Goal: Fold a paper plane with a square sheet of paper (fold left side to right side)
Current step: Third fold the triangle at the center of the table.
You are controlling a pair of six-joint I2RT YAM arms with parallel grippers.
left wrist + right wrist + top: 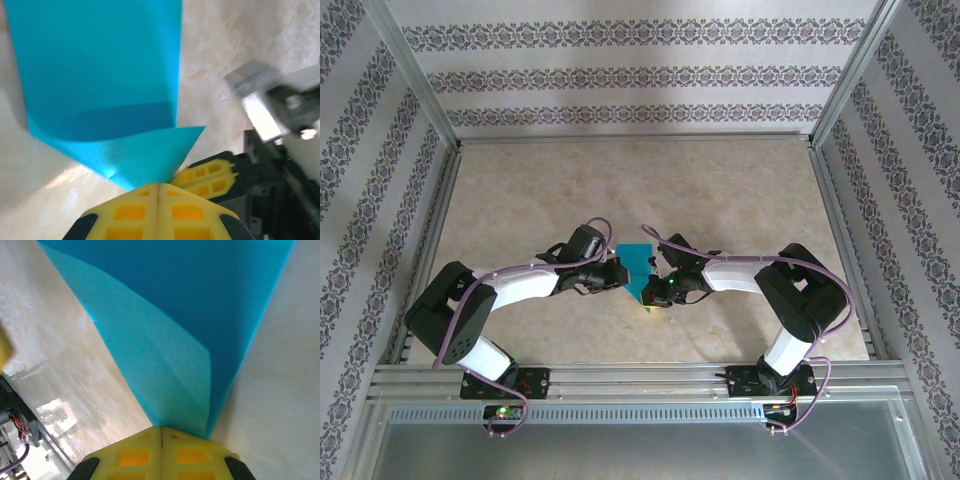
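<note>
The square sheet of paper (637, 268) lies at the centre of the top view on the tan table (740, 190). It is part-folded, and its lower end curls up off the surface where my right pincer meets it. My left pincer (158, 188) is shut on nothing, clear of the paper, and my right pincer (161, 430) is clenched on the pointed tip at the bottom of its wrist view. I judge this one-sided pinch is there to hold the paper while my left pincer moves in to work the fold.
</note>
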